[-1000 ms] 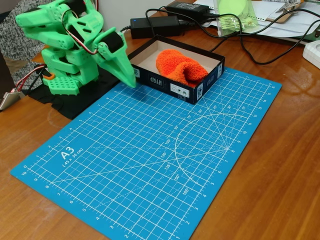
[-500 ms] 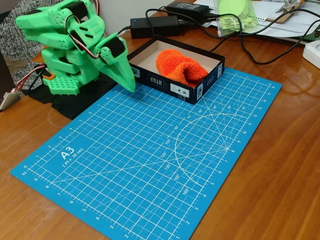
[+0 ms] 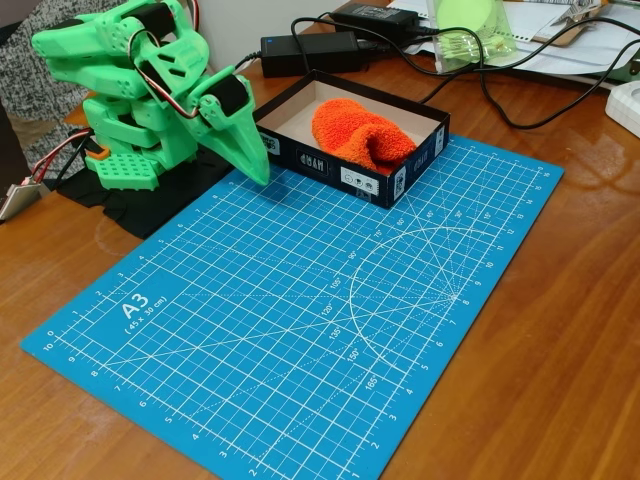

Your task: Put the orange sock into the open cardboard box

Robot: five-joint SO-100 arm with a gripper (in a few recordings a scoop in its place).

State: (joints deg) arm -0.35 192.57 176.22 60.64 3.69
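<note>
We see orange sock (image 3: 360, 135) lying in open cardboard box (image 3: 345, 175); soft, light, squashy, best pinched mid-bundle. Jaws (image 3: 255, 172) pressed together, empty.

Orange sock (image 3: 358, 136), navy box (image 3: 345, 175), blue white-gridded mat (image 3: 300, 300).
</note>
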